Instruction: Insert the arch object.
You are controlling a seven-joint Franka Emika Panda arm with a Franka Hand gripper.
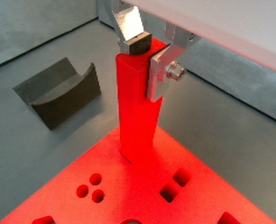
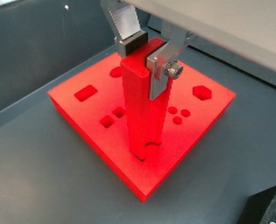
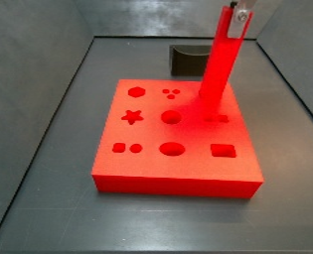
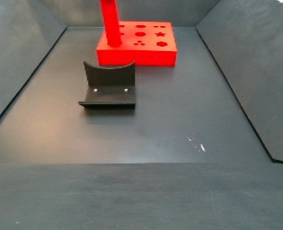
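Observation:
My gripper [image 1: 150,54] is shut on the top of a tall red piece [image 1: 138,114], the arch object, and holds it upright; both also show in a wrist view, the gripper [image 2: 147,54] above the piece [image 2: 140,114]. The piece's lower end meets the top of the red block [image 2: 99,101], which has several shaped holes. I cannot tell how deep it sits. In a side view the piece [image 3: 218,74] stands near the block's [image 3: 186,171] right edge, with the gripper [image 3: 234,14] at its top. In a side view [image 4: 109,22] the gripper is out of view.
The dark fixture [image 4: 108,85] stands on the floor apart from the red block [image 4: 137,56]. It also shows in a wrist view [image 1: 58,92] and behind the block in a side view [image 3: 190,58]. Grey bin walls [image 3: 66,60] surround the floor.

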